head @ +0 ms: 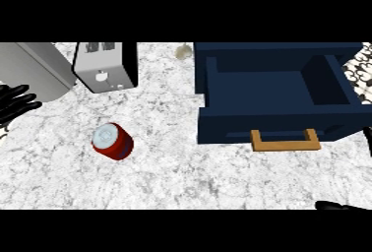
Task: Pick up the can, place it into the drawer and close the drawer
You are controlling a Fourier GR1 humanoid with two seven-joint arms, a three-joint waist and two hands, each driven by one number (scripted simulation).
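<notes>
We have yet to grasp the can [112,141], left of the open drawer [280,120]; left hand [16,102] fingers spread, right hand [341,205] unreadable.

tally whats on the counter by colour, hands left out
red: 1, the can
dark blue: 1, the open drawer with a wooden handle
silver grey: 2, the toaster and the grey box at the far left
beige: 1, the small object at the back between the toaster and the drawer
total: 5
</notes>
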